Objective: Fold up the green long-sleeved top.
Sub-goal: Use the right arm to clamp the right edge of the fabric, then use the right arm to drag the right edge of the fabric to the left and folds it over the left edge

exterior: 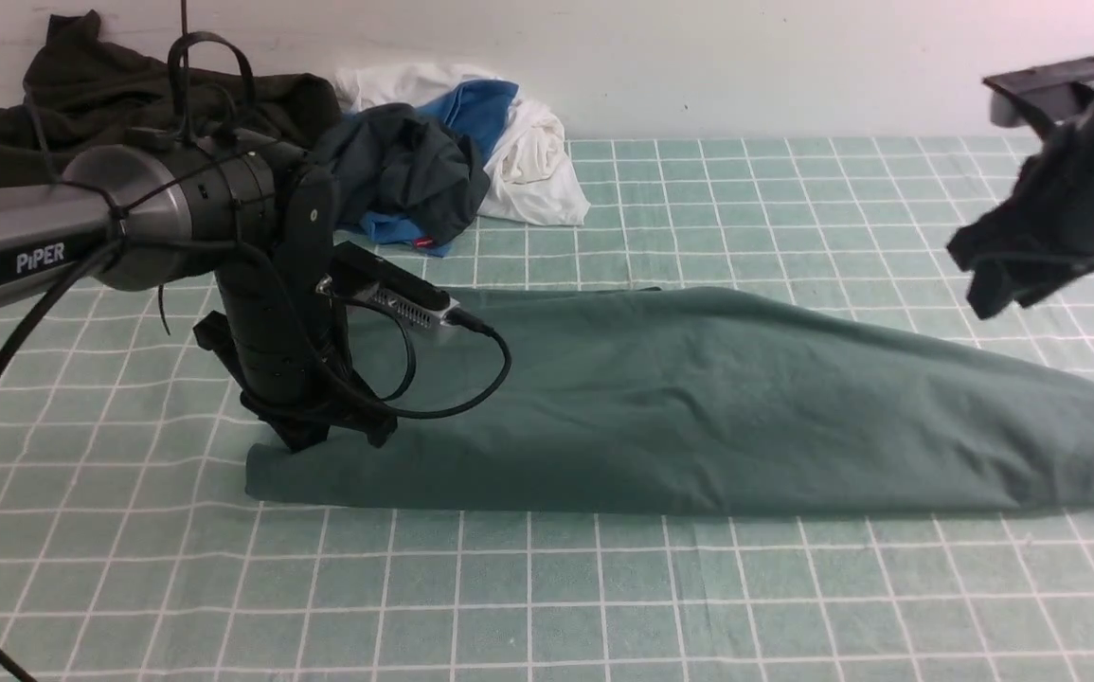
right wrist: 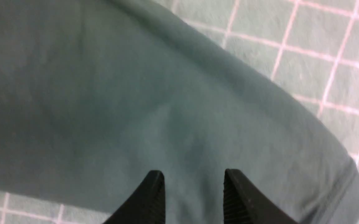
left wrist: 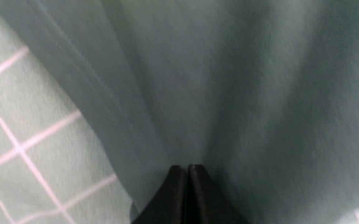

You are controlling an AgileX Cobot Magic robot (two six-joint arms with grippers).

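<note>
The green long-sleeved top [exterior: 698,398] lies folded in a long band across the middle of the checked cloth, tapering toward the right. My left gripper [exterior: 329,434] points down onto the top's left end. In the left wrist view its jaws are closed tip to tip [left wrist: 187,166], and creases in the green fabric [left wrist: 229,77] run into them. My right gripper [exterior: 994,282] hangs in the air above the top's right end. Its fingers [right wrist: 157,186] stand apart over the green fabric [right wrist: 104,93] with nothing between them.
A pile of clothes sits at the back left: a very dark olive garment [exterior: 82,104], a navy-grey one [exterior: 404,170], and blue and white pieces [exterior: 528,152]. The dark shape at the back right is my right gripper. The left arm's cable [exterior: 471,379] loops over the top.
</note>
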